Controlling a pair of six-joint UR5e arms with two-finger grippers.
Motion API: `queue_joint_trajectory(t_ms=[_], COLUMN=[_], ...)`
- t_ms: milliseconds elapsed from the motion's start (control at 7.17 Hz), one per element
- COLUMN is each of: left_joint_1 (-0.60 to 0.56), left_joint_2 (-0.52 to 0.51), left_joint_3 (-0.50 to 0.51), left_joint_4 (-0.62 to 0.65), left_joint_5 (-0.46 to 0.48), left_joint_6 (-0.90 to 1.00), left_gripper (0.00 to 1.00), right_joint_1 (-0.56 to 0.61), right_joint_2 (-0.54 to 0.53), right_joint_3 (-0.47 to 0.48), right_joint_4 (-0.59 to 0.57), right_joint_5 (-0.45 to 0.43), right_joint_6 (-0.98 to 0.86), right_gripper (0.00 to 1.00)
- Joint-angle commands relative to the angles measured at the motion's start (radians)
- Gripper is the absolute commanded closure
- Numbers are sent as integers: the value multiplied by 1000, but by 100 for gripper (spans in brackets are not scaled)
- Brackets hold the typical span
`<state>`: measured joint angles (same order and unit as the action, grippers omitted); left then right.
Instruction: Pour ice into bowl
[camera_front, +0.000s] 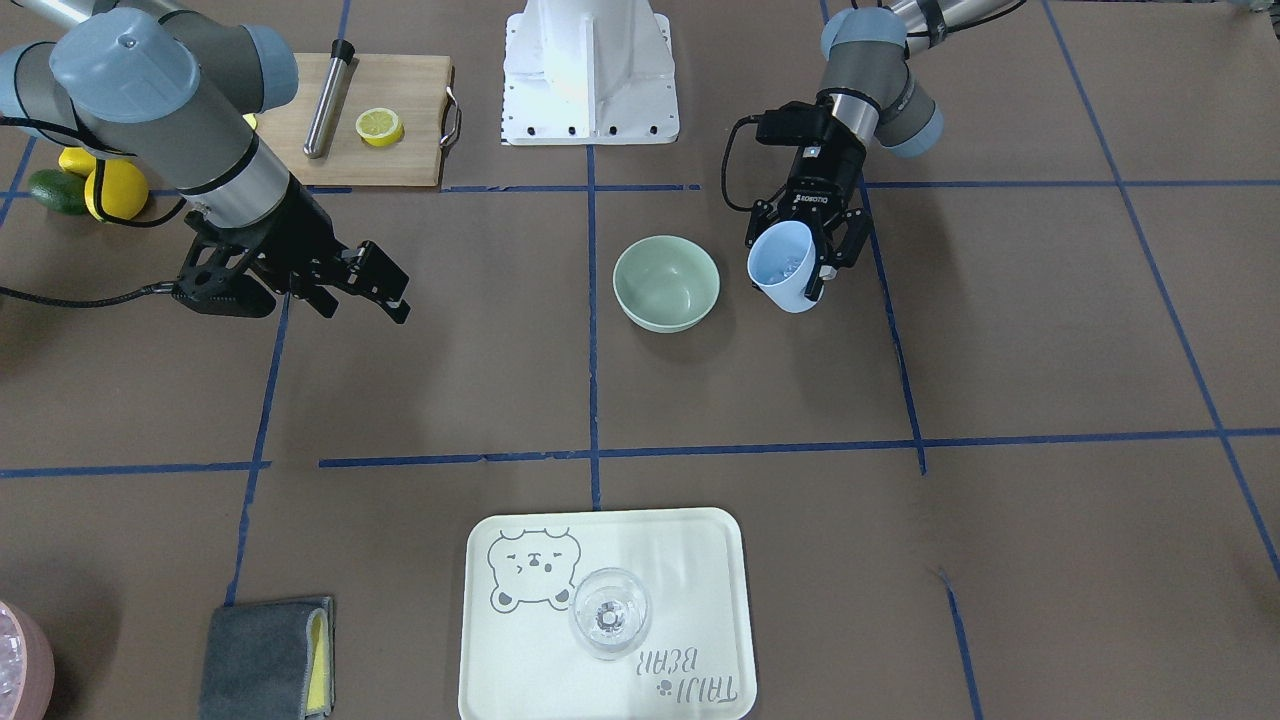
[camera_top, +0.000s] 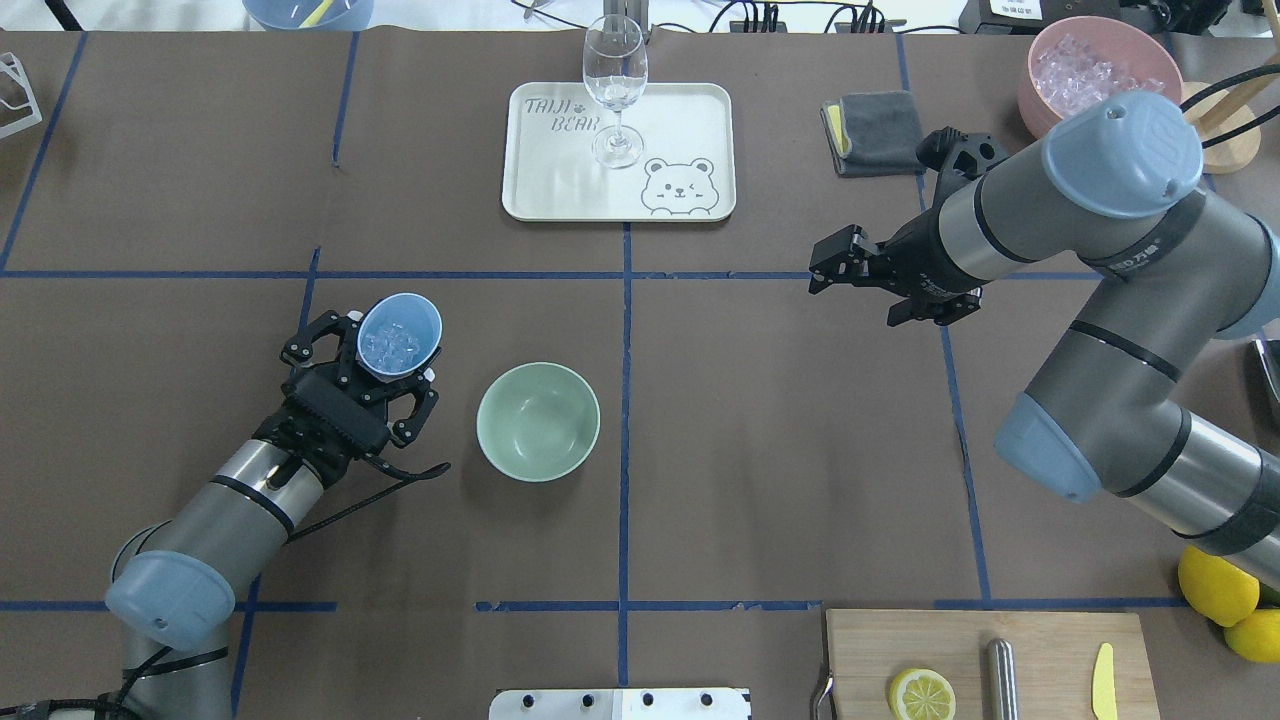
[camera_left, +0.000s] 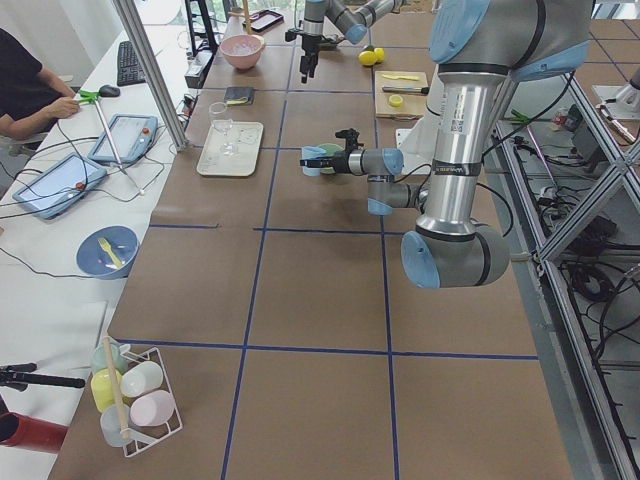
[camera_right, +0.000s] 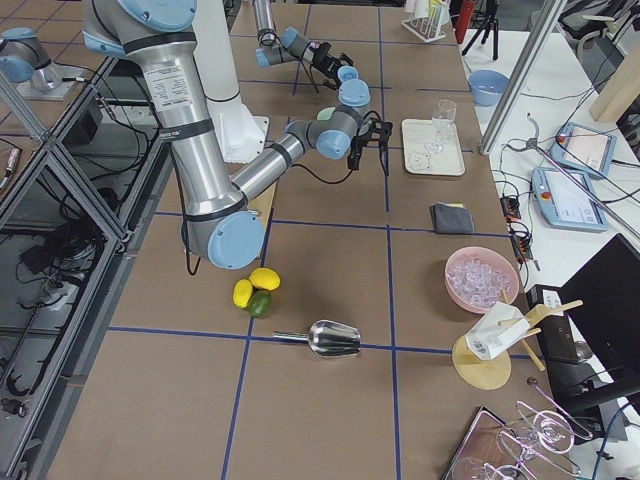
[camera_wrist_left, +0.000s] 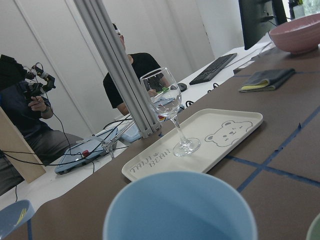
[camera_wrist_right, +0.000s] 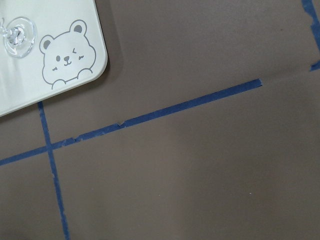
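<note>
- Left gripper (camera_top: 380, 372): my fingers are clamped on the cup (camera_top: 400, 335), which hangs tilted in the air just beside the bowl, not over it. Hazard: the wall is smooth and tapered, so the cup may twist or slide in my grip when I roll the wrist.
- Ice (camera_top: 390, 346): a small cluster lying low inside the cup. Hazard: if I tip before the mouth is over the bowl, cubes land on the table. If I tip fast, they leave in one rush and may bounce out.
- Bowl (camera_top: 538, 421): upright on the table and empty. Hazard: it looks light and nothing braces it, so a knock from the cup rim or a finger would shove it.
- Right gripper (camera_front: 365, 295): fingers apart, holding nothing, well apart from the bowl. Hazard: slight, and only if it swings into the pour path.
</note>
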<state>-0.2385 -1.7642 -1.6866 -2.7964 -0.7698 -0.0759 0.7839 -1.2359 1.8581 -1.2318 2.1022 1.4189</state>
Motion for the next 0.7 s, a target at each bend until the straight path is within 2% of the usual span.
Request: queue_joint_trajectory(t_ms=[0, 140, 279, 419, 558], left_joint_1=[45, 62, 73, 73, 73], left_joint_2=[-17, -34, -47, -73, -72], left_joint_3=[-13, -13, -25, -59, -70], left_joint_4=[66, 84, 180, 227, 229], left_joint_5=[0, 3, 1, 0, 0], left_joint_6=[156, 206, 232, 342, 410], left_gripper=[100, 100, 100, 100, 100], right_joint_1=[9, 23, 29, 29, 29], right_joint_2=[0, 0, 0, -2, -2], right_joint_3=[1, 1, 6, 6, 6], right_joint_4=[0, 0, 0, 0, 0], right_joint_5=[10, 43, 56, 56, 56], right_joint_6=[0, 2, 2, 2, 2], right_gripper=[0, 0, 0, 0, 0])
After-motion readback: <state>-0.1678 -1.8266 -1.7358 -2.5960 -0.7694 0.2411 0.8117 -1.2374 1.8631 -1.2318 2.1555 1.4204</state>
